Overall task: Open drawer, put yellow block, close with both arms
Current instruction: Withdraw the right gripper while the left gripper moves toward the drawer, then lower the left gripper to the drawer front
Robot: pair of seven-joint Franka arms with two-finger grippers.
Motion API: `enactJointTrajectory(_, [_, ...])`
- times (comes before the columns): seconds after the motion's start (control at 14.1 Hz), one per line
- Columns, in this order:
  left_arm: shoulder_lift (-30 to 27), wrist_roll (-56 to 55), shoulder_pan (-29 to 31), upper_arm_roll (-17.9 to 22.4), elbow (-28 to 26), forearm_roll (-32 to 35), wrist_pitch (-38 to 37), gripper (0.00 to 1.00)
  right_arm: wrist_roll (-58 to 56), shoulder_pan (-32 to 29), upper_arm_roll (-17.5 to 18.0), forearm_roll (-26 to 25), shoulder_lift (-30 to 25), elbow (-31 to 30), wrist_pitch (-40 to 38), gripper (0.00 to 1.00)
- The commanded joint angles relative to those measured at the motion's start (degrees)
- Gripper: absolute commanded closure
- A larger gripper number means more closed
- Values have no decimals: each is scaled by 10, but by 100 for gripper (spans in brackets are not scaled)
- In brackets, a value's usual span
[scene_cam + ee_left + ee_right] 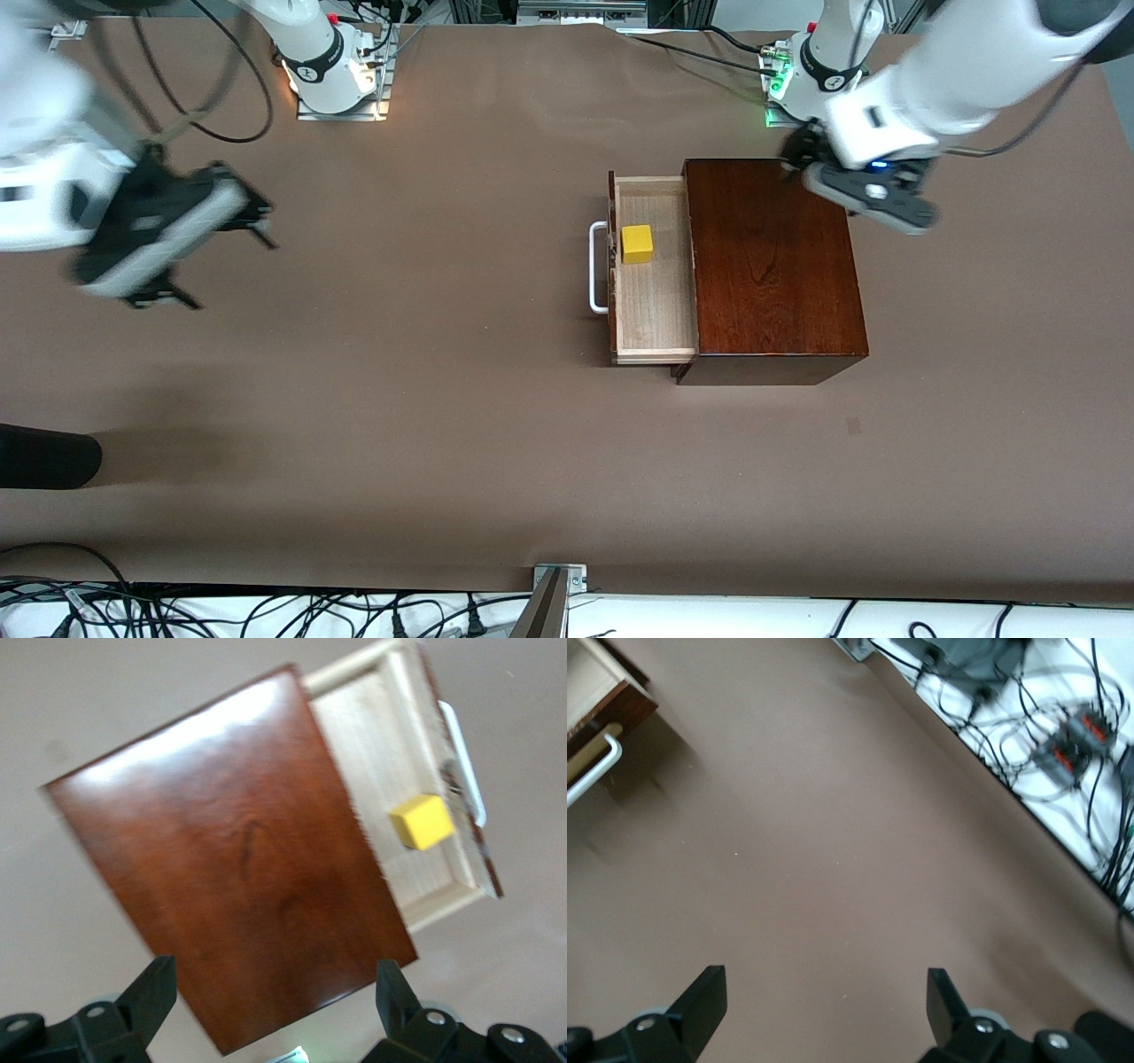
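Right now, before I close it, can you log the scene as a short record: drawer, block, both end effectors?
drawer: pulled out of the wooden box
yellow block: inside the drawer, near the handle
left end effector: open, empty, over the box's corner
right end effector: open, empty, above bare table, well away from the drawer

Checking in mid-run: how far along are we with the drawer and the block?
Done: the drawer is pulled open and the yellow block sits inside it. In hand: nothing is gripped; the left gripper hangs open over the box, and the right gripper, also open, is over bare table toward the right arm's end. Left: pushing the drawer shut.
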Motion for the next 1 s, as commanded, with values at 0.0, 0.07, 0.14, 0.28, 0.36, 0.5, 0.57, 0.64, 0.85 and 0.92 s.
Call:
enactJointTrajectory(0.0, [35, 20, 2, -48, 7, -49, -3, 0, 59, -23, -18, 38, -68, -113, 6, 0])
enactJointTrajectory(0.07, [50, 19, 0, -74, 8, -57, -3, 0, 95, -30, -18, 33, -90, -149, 15, 0])
enactJointTrajectory(0.14, [74, 19, -7, -98, 25, -58, -2, 0, 117, -32, -18, 29, -121, -192, 29, 0])
enactJointTrajectory(0.28, [158, 19, -35, -127, 84, -58, -3, 0, 133, -34, -15, 6, -191, -297, 83, 0])
enactJointTrajectory(0.36, [192, 26, -60, -129, 104, -53, -2, 0, 140, -33, -14, -10, -213, -335, 106, 0])
enactJointTrajectory(0.5, [243, 54, -118, -128, 133, -11, 29, 0, 165, -30, -14, -23, -214, -355, 120, 0])
enactJointTrajectory(0.57, [260, 77, -143, -128, 144, 32, 63, 0, 201, -28, -13, -33, -210, -358, 120, 0])
enactJointTrajectory(0.64, [273, 104, -158, -129, 145, 56, 98, 0, 228, -27, -8, -51, -208, -363, 121, 0])
enactJointTrajectory(0.85, [313, 218, -189, -127, 141, 102, 202, 0, 260, -27, -2, -61, -202, -363, 121, 0])
enactJointTrajectory(0.92, [331, 276, -191, -128, 140, 125, 222, 0, 274, -27, -2, -61, -200, -362, 122, 0])
